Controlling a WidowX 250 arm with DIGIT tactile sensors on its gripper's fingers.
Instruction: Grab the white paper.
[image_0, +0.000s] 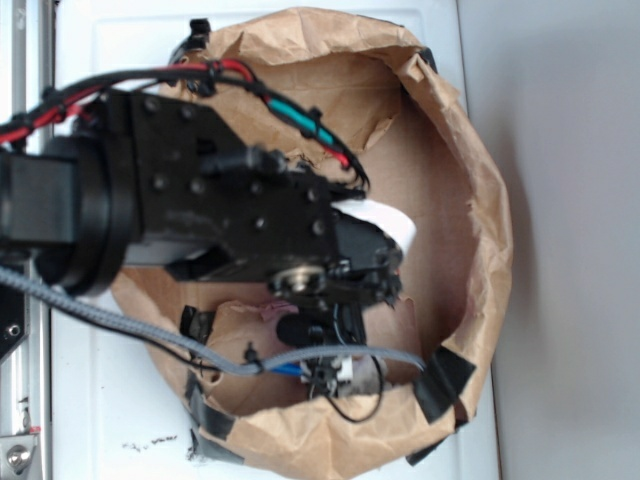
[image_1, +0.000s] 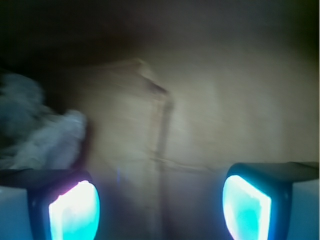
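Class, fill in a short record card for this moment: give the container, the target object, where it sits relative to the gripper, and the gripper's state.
container: brown paper bag, open at the top, arm reaching into it
target: white paper, a crumpled greyish wad
target position: wrist view shows it at the left, above the left-hand finger pad, not between the pads
gripper: open, nothing held
bag floor: bare brown paper between the pads
image quality: wrist view blurred
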